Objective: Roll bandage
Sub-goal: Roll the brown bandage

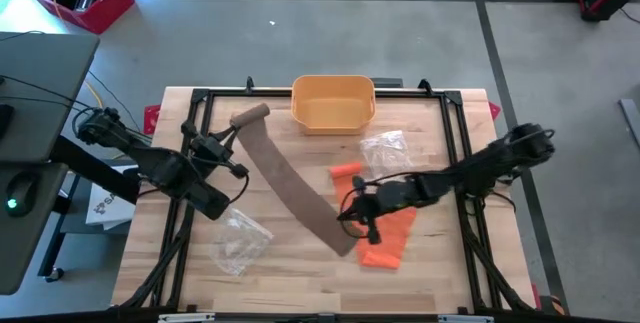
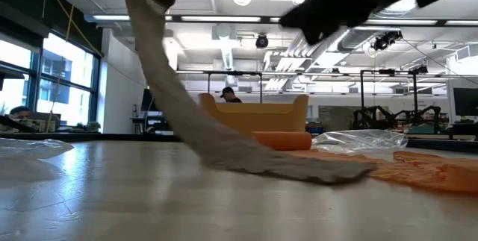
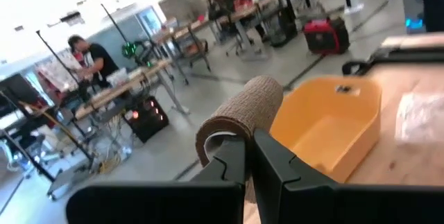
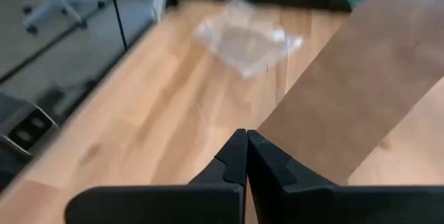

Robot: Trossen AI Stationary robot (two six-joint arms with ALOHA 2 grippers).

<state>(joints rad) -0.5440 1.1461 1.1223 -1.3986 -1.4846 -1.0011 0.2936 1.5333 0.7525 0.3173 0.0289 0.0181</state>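
A brown bandage runs slantwise across the table. Its rolled end is held up near the far left, and its free end lies flat on the wood. In the low view the strip climbs from the table to the upper left. My left gripper is shut at the rolled end. My right gripper is shut and hovers above the free end beside the strip. It touches nothing and shows well above the table in the low view. My left gripper is shut on the bandage at its rolled end, coming level from the table's left side. The fingers themselves hide the exact place of contact. The roll is lifted clear, and the strip hangs slanting down from it to the table.
A yellow bin stands at the far middle. An orange roll and an orange cloth lie by my right gripper. Clear plastic bags lie at the near left and the right of centre. A black frame borders the table.
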